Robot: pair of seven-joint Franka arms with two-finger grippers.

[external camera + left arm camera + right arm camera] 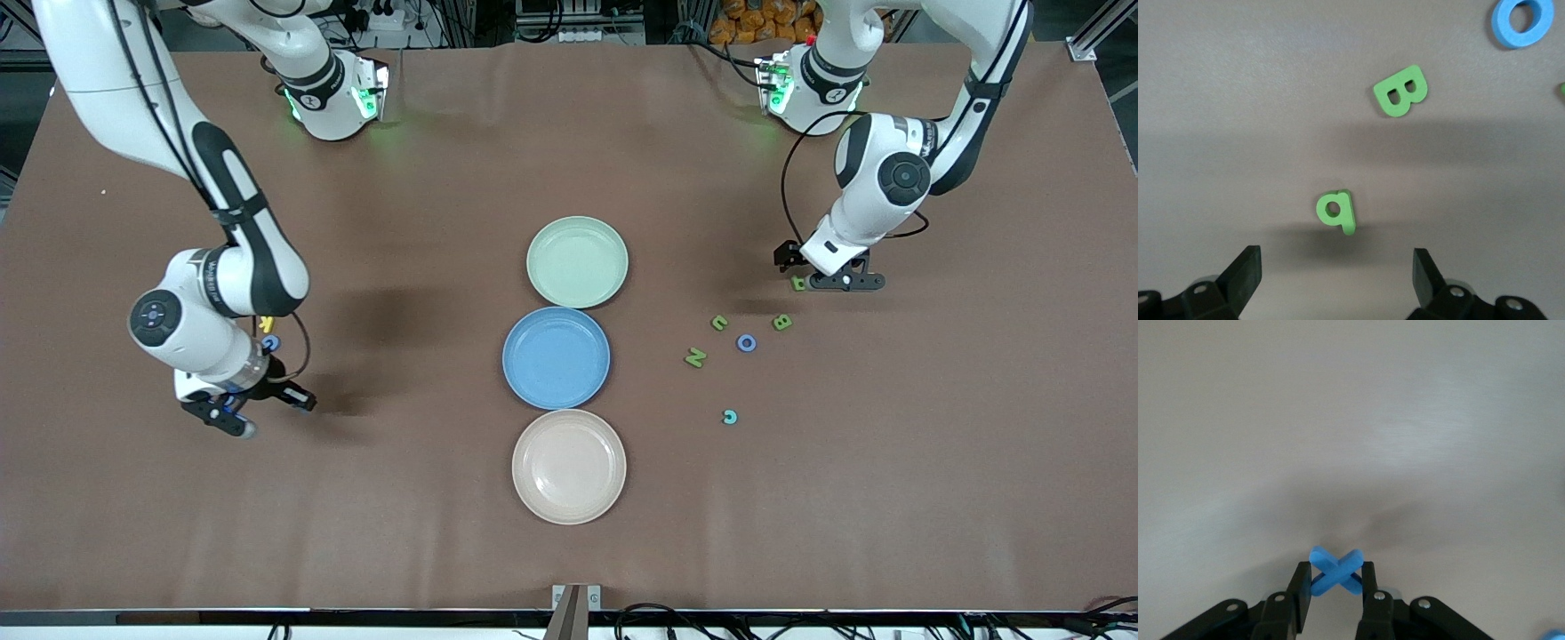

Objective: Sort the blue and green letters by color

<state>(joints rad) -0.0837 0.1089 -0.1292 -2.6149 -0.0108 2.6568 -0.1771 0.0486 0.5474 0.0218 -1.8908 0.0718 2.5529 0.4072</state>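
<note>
My right gripper [1336, 579] is shut on a blue letter X [1336, 567], low over the table at the right arm's end [258, 409]. Beside it on the table lies another blue letter [271, 342]. My left gripper [1337, 257] is open, low over a small green letter [1336, 211] that lies just ahead of its fingers, untouched [798, 284]. Nearby lie a green B [1402, 90], a blue O [1525, 21], a green C [719, 323], a green N [695, 357] and a blue-green C [729, 416].
Three plates stand in a row mid-table: a green plate [577, 261], a blue plate [556, 357] nearer the front camera, and a beige plate [569, 466] nearest. A yellow K [266, 324] lies by the right arm.
</note>
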